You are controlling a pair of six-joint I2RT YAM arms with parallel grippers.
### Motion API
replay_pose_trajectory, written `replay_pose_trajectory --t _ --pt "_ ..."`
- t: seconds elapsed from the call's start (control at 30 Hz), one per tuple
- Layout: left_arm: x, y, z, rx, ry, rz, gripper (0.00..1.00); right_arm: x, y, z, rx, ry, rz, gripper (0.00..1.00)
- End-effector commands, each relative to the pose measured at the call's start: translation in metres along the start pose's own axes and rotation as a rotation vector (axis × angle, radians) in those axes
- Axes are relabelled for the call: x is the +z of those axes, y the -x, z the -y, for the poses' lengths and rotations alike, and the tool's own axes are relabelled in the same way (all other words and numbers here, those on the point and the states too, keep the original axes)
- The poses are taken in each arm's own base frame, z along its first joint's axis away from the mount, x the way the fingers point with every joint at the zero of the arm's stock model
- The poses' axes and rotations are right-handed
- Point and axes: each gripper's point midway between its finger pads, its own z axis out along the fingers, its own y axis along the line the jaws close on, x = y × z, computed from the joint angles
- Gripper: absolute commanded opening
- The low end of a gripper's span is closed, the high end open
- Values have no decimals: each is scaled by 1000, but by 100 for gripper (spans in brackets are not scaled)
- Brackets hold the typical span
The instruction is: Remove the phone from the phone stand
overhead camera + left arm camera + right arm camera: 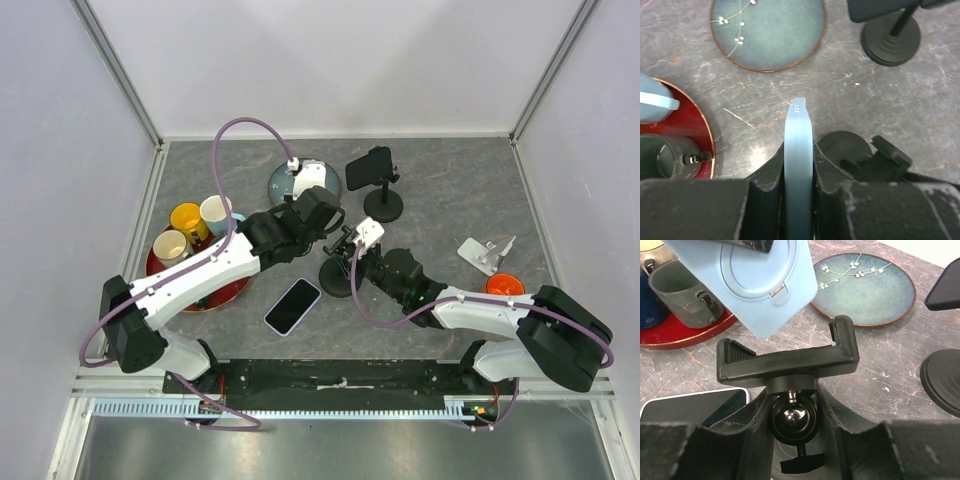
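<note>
1. Pinching the blue phone (798, 135) edge-on in the left pincer (798, 175), squeezed tight between both fingers.
2. Gripping the phone stand (790, 357) from both sides with the right pincer (792, 417), closed snug on it.
3. Out of the stand, floating up above the right pincer, toward its left.

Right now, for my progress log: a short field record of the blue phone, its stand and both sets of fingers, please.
stand: black phone stand, clamp empty
phone: light blue phone, out of the clamp, not touching it
left fingers: shut on the light blue phone
right fingers: shut around the stand's ball joint
second phone: flat on the table
status: removal looks done
</note>
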Motion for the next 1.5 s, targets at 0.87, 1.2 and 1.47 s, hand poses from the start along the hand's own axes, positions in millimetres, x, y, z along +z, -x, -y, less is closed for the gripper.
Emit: replay_pose_trajectory --t 0.87,1.2,1.47 --pt "39 -21 -51 263 180 -197 2 -66 -8 74 -42 -385 -95 0" --pt "87 -60 -61 407 351 -285 2 -81 -10 81 -18 -419 -54 0" --pt "110 -81 -72 478 479 -305 2 -85 -10 82 -10 -420 -38 0"
